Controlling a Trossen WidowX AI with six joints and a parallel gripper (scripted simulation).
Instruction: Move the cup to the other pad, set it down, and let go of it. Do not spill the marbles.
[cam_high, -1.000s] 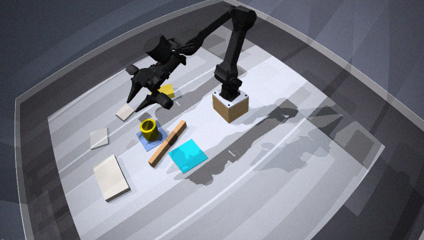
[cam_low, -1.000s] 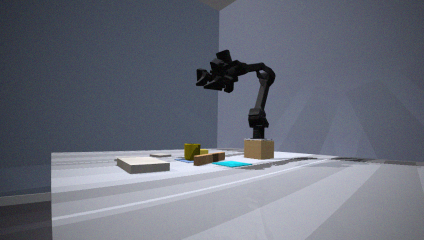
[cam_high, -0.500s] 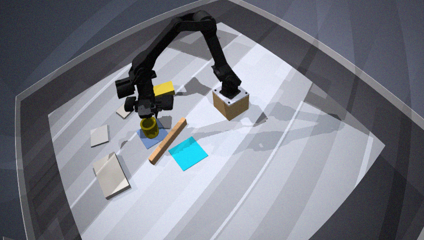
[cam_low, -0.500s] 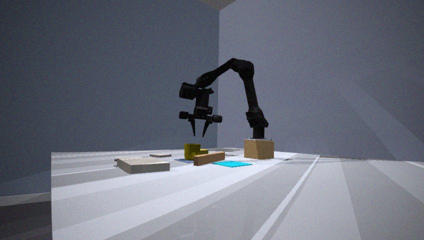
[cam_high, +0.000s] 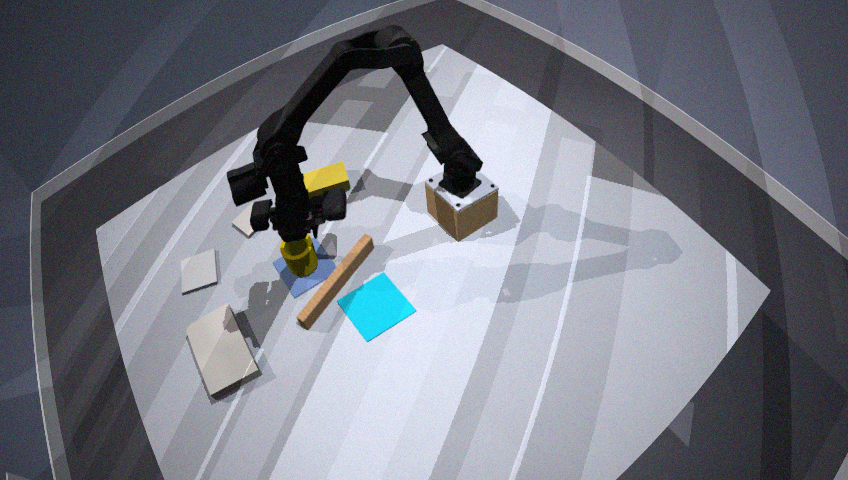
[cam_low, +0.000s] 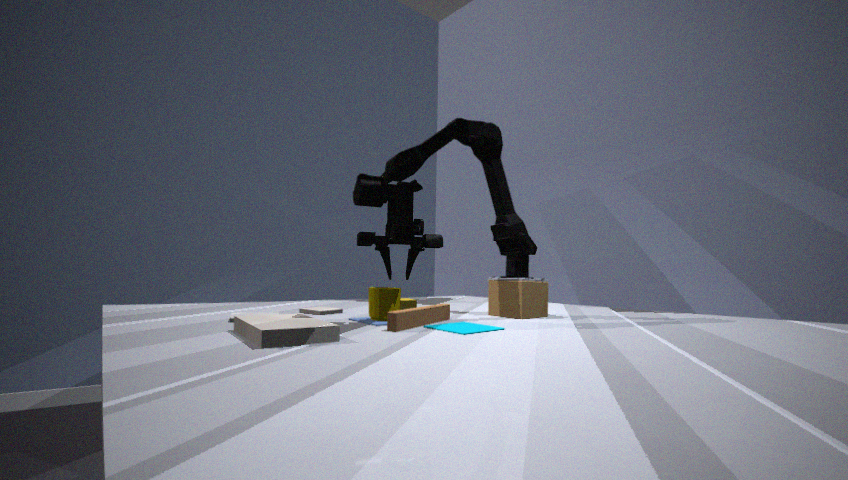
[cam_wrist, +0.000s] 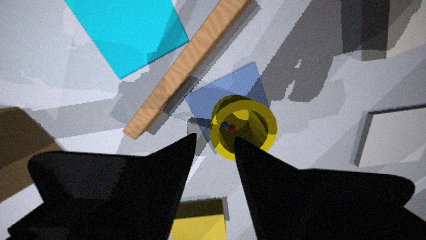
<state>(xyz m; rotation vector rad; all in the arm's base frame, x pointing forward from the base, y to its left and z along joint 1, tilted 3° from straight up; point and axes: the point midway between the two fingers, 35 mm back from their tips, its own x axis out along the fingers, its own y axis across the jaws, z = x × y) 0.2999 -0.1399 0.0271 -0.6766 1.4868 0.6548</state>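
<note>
The yellow cup (cam_high: 300, 261) (cam_low: 383, 303) (cam_wrist: 270, 127) stands upright on the blue pad (cam_high: 294, 285) (cam_low: 360, 320) (cam_wrist: 230, 82). A blue marble (cam_wrist: 224, 125) and a red marble (cam_wrist: 231, 128) show inside the cup. The other pad, cyan (cam_high: 377, 306) (cam_low: 464, 328) (cam_wrist: 130, 35), lies bare beside the wooden bar. My gripper (cam_low: 399, 278) (cam_wrist: 215, 139) points down above the cup, its fingers partly open and empty. The tips are higher than the rim and a little off to one side of the cup's centre. In the top view the fingertips are mostly hidden.
A wooden bar (cam_high: 336, 282) (cam_low: 419, 317) (cam_wrist: 185, 67) lies between the pads. A yellow block (cam_high: 327, 177) (cam_low: 408, 303) (cam_wrist: 200, 227) lies behind the cup. A thick beige slab (cam_high: 223, 350) (cam_low: 285, 333) and a thin tile (cam_high: 199, 270) (cam_wrist: 395, 135) lie to the left in the top view.
</note>
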